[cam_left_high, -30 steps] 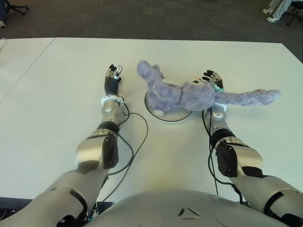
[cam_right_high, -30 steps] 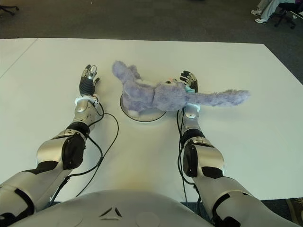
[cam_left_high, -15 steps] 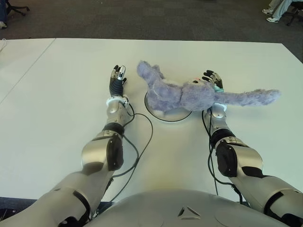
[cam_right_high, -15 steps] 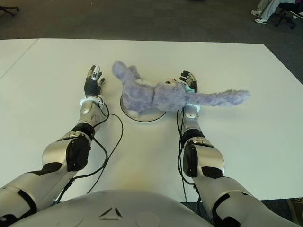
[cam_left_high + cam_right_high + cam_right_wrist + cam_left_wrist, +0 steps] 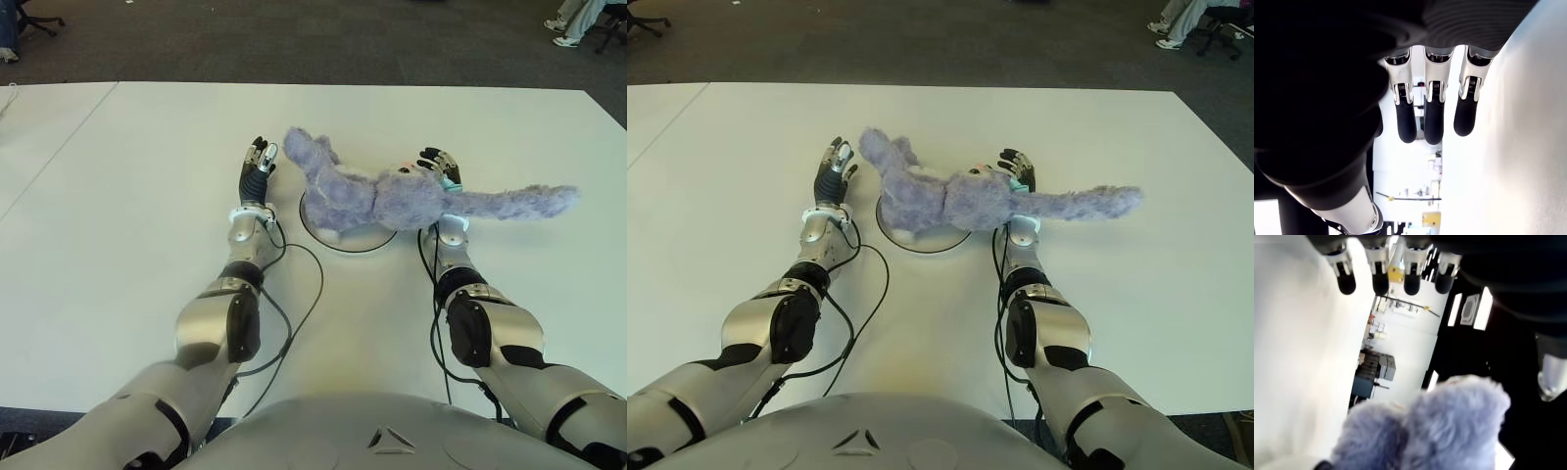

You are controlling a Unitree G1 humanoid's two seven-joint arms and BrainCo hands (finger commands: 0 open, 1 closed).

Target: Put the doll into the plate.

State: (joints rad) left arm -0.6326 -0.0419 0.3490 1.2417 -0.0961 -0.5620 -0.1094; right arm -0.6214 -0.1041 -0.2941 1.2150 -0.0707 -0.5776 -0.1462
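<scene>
Both open hands flank the doll (image 5: 392, 199) lying across the plate (image 5: 345, 239).

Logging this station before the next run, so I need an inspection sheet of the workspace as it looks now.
Surface: white table, bare.
Job's things: purple doll lies across the plate, long part overhanging toward the right.
Clutter: nothing seen.
Hands: left hand open, beside the doll's left end; right hand open, behind the doll.
Cables: black cables along both forearms.
Surroundings: dark floor; a person's feet, far right.
</scene>
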